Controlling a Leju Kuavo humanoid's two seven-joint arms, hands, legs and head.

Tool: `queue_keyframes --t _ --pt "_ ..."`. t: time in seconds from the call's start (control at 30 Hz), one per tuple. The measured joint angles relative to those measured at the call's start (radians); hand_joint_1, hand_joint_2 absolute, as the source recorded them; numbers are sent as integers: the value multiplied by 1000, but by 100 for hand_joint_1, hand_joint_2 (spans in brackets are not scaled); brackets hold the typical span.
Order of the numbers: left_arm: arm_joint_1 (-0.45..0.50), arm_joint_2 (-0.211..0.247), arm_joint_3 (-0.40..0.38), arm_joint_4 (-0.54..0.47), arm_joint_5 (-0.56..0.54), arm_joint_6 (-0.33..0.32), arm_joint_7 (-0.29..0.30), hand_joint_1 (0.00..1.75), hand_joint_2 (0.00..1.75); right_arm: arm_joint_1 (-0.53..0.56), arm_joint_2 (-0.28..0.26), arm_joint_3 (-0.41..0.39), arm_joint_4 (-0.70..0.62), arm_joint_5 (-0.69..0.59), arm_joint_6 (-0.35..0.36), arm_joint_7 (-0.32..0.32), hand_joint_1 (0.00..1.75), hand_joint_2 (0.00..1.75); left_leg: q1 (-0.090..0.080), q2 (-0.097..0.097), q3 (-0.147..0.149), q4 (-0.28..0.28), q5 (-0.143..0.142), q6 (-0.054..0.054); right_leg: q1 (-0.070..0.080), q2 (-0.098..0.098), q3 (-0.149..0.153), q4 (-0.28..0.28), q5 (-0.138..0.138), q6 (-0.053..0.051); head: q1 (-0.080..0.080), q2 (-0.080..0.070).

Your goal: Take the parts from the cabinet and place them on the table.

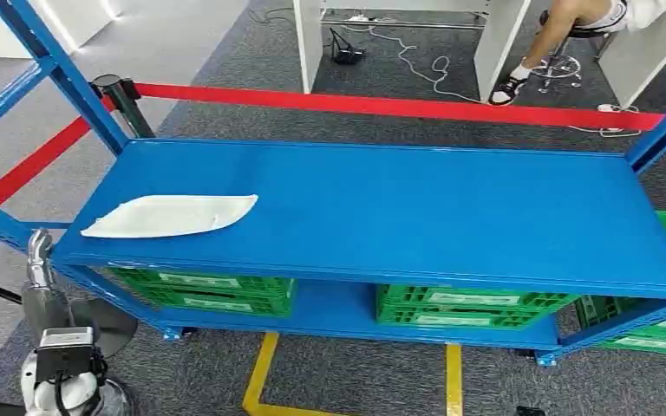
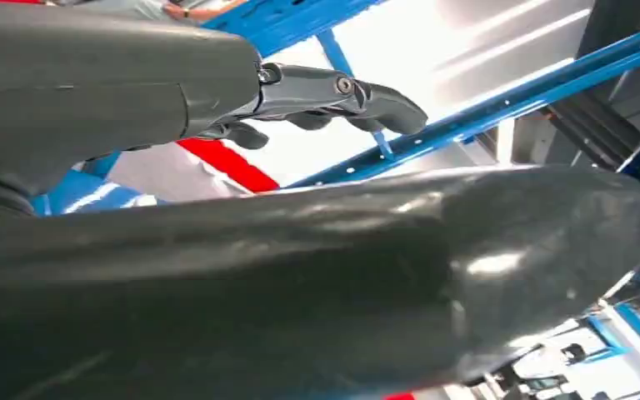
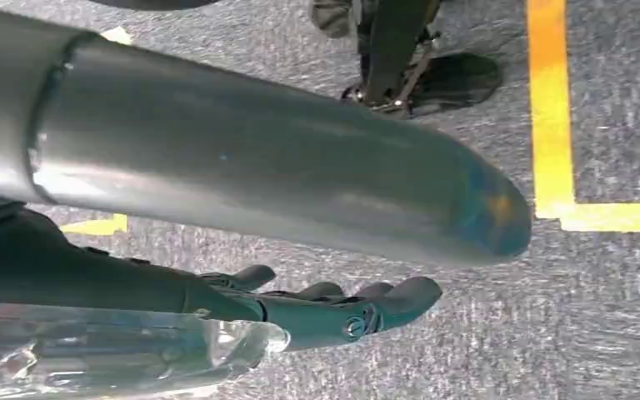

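Head view gives you the blue shelf (image 1: 416, 217) straight ahead, and the one loose thing on it is a white part (image 1: 173, 216), lying flat near the shelf's front left corner, its long side roughly along the front edge. Green crates (image 1: 204, 290) sit on the shelf below, under the front edge; what they contain is hidden from you.

Your left robot hand (image 1: 39, 251) is raised just outside the front left corner, lower than the shelf top and apart from the white part. In the left wrist view its fingers (image 2: 358, 96) are stretched out with a slight curl and have nothing between them.

Your right robot hand (image 3: 325, 308) hangs over the grey carpet, fingers extended. A piece of clear plastic (image 3: 108, 354) shows on the outer side of its fingers, away from the thumb. The hand is not holding it.

Judging by its look, the packet is light, thin and limp, probably a soft bag or pouch with a smooth, slippery skin. Expect it to keep its shape when lifted, and to slide on the painted metal if you push it rather than lift it. Because it lies so flat, fingers coming straight down will find little to close on. The better hold is likely the near edge or the pointed end toward the shelf's middle. Work a finger under the rim and pinch against the thumb, or drag it slightly over the front edge first.
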Motion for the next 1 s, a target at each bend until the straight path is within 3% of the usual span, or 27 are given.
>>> queue_keyframes --t 0.03,0.07,0.17,0.23,0.27,0.33,0.37,0.4,0.43,0.47,0.5,0.53,0.57,0.67,0.73,0.77,0.87,0.9,0.93,1.0 --pt "0 0 0 0 0 0 0 0 0 0 0 0 0 0 2 0 0 0 1 3 26 -71 37 2 0 1 5 0 -6 6 -1 0" --pt "0 -1 -1 0 0 0 0 0 0 -2 -1 0 0 1 2 0 0 0 -2 3 47 -107 16 2 8 4 0 7 -18 15 -2 0" --pt "2 -3 -1 0 1 1 0 0 0 -2 -2 0 0 5 2 4 0 0 -5 -1 45 -108 4 22 6 2 4 -10 -20 30 2 0" --pt "2 -3 -1 -2 1 2 0 0 0 -2 -6 0 0 8 2 5 0 0 3 -2 60 -117 4 36 6 -3 11 6 -33 43 5 0" --pt "0 -4 -1 -2 1 2 0 0 0 -3 -5 0 0 9 3 5 0 0 4 -1 64 -117 -1 44 5 -5 -18 62 -63 45 12 0" --pt "2 -6 -2 -2 1 2 0 0 0 -3 -6 0 0 12 3 6 0 0 1 0 70 -117 -8 52 4 -5 -112 227 -128 49 11 0" --pt "2 -6 -2 -2 1 2 0 0 0 -1 -6 0 0 13 3 8 0 0 0 0 73 -117 -13 53 4 -5 -153 290 -146 50 11 0" --pt "4 -6 -2 -2 1 2 0 0 0 1 -6 0 0 15 3 11 0 0 -1 -1 78 -117 -17 52 4 -5 -178 316 -141 50 12 0" --pt "4 -6 -2 -2 1 2 0 0 0 2 -6 0 0 16 3 14 0 0 -1 -3 86 -117 -23 51 4 -5 -178 290 -105 50 11 0" --pt "5 -6 -2 -2 1 2 0 0 0 3 -6 0 0 18 2 14 0 0 -1 -3 97 -117 -30 49 4 -5 -154 221 -49 48 13 0" --pt "4 -6 -2 -2 1 3 0 0 0 2 -7 0 0 18 2 14 0 0 0 -4 110 -117 -38 45 4 -6 -114 122 14 45 12 0" --pt "4 -6 -2 -2 1 3 0 0 0 2 -8 0 0 19 2 15 0 0 0 -4 118 -117 -47 41 4 -7 -81 40 59 43 13 0" --pt "3 -6 -2 -2 1 3 0 0 0 1 -9 0 0 19 2 15 0 0 -8 -4 121 -113 -55 33 7 -6 -65 15 47 40 13 0" --pt "3 -6 -2 -3 1 6 0 0 0 2 -11 0 0 24 0 17 0 0 -4 -5 127 -125 -56 22 12 -4 -62 12 44 23 10 0" --pt "4 -6 -2 -5 1 6 0 0 0 1 -11 0 -1 27 -1 17 0 0 -5 -3 136 -130 -66 8 3 -3 -49 2 43 9 10 0" --pt "2 -7 -4 -8 1 6 0 0 0 0 -11 0 -1 29 -1 16 0 0 -6 -1 127 -98 -82 3 2 -3 -42 -1 38 3 3 0" --pt "3 -5 -4 -8 1 7 0 0 0 -2 -13 0 -1 30 -2 16 0 0 -3 0 -12 133 -168 -3 3 -4 -35 -1 27 -6 0 0" --pt "6 -5 -4 -8 1 8 0 0 0 -1 -13 0 -1 31 -2 17 0 0 -3 0 -51 181 -168 -2 4 -4 -32 -1 23 -8 0 0" --pt "8 -5 -4 -8 1 8 0 0 0 -1 -13 0 -1 32 -2 17 0 0 -3 0 -60 175 -141 0 5 -3 -26 -1 19 -8 0 0" --pt "8 -5 -4 -8 1 8 0 0 0 2 -13 0 0 34 -2 19 0 0 -5 0 -17 47 -33 9 6 -1 -8 -1 8 -5 0 0"
